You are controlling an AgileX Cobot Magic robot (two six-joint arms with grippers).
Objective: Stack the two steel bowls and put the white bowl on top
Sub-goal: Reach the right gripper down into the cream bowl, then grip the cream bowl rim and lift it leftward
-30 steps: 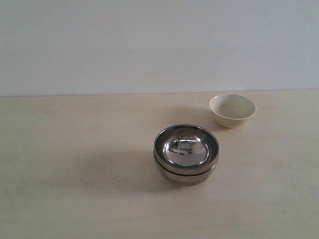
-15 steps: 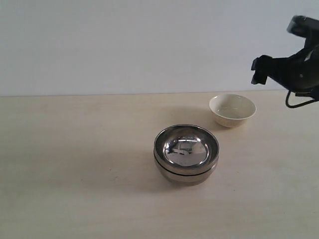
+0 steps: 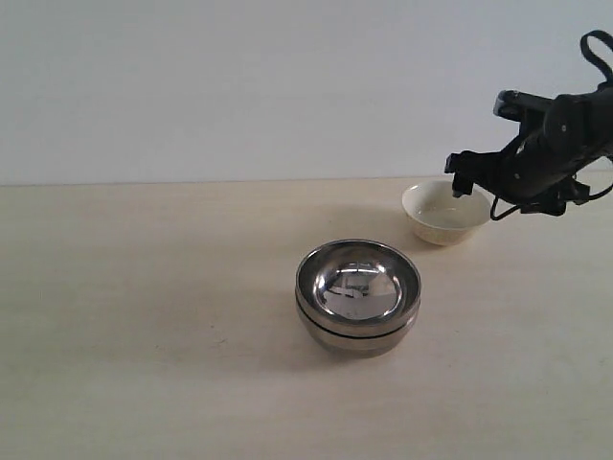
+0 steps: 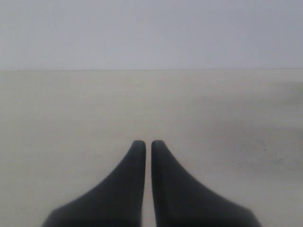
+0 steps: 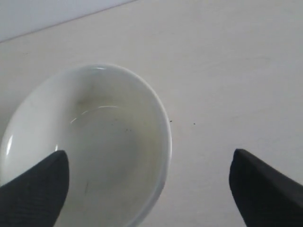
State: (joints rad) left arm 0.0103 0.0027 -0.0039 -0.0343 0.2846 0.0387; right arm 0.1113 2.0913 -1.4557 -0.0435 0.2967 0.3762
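Steel pair nested, white bowl next: my right gripper (image 5: 147, 160) hangs over it, jaws spread wide and holding nothing.

On the pale table (image 3: 144, 364) the two steel bowls (image 3: 357, 295) sit one inside the other near the middle. The white bowl (image 3: 446, 212) stands upright, apart, behind them to the right. I judge it light, rigid, glossy-slick and chippable, so I'd pinch the rim wall, one finger inside and one outside, closing gently. My left gripper (image 4: 148, 144) is closed on nothing.
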